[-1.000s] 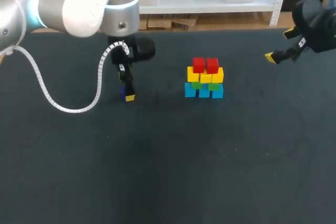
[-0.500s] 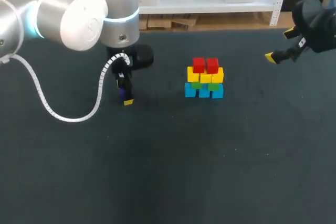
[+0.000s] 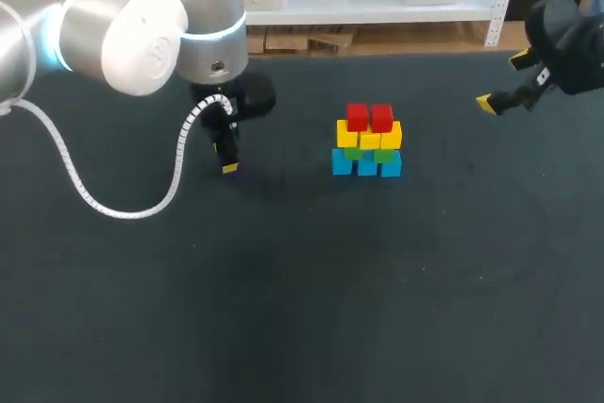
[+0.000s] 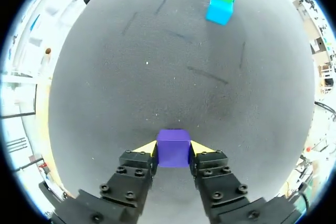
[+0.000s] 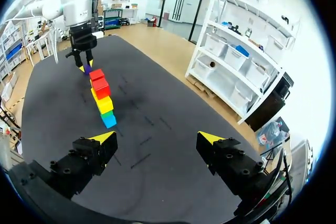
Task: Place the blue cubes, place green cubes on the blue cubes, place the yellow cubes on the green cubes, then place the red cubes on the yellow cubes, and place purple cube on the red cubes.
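Note:
A purple cube [image 4: 173, 148] rests on the dark table between the fingers of my left gripper [image 4: 173, 149]; both yellow tips press its sides, so the gripper is shut on it. In the head view that gripper [image 3: 228, 163] stands down on the table left of the stack, hiding the cube. The stack [image 3: 368, 142] has blue cubes [image 3: 366, 165] at the bottom, then green [image 3: 369, 152], yellow [image 3: 369, 135] and two red cubes [image 3: 369, 117] on top. My right gripper [image 3: 500, 82] hangs open and empty at the far right, well away from the stack [image 5: 102, 98].
The dark table mat [image 3: 377, 280] spreads wide in front of the stack. A white cable [image 3: 113, 195] loops from my left arm over the mat's left side.
The left gripper's fingers have come together onto the purple cube. The left arm has shifted slightly. The right arm and the stack have not moved.

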Controlling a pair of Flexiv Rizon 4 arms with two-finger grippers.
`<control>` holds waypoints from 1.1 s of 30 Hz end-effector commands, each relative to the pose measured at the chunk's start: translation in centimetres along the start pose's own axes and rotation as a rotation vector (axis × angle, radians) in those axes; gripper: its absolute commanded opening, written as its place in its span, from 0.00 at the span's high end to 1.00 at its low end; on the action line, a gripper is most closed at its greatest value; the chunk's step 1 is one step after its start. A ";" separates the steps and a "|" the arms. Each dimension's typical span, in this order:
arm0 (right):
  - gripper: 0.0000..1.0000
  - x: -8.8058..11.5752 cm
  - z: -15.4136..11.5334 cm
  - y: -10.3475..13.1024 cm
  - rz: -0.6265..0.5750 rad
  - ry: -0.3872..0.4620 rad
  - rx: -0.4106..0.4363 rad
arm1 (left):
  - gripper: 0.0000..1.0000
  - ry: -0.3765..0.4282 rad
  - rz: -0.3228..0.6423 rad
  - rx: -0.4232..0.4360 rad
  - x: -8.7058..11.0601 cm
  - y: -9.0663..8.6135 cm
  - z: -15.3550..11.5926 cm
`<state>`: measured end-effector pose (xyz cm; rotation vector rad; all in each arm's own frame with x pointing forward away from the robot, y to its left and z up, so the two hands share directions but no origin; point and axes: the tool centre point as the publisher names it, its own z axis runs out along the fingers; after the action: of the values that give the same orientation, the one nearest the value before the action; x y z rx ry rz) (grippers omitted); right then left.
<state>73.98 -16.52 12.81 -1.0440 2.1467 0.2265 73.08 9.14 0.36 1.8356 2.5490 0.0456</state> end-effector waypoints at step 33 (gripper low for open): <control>0.00 0.0 0.0 -0.1 0.000 -0.001 -0.003 | 1.00 0.001 0.386 0.065 -13.9 -1.6 -17.6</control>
<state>73.98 -16.52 12.81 -1.0440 2.1467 0.2265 74.68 -3.35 17.49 2.2470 2.1185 -0.0164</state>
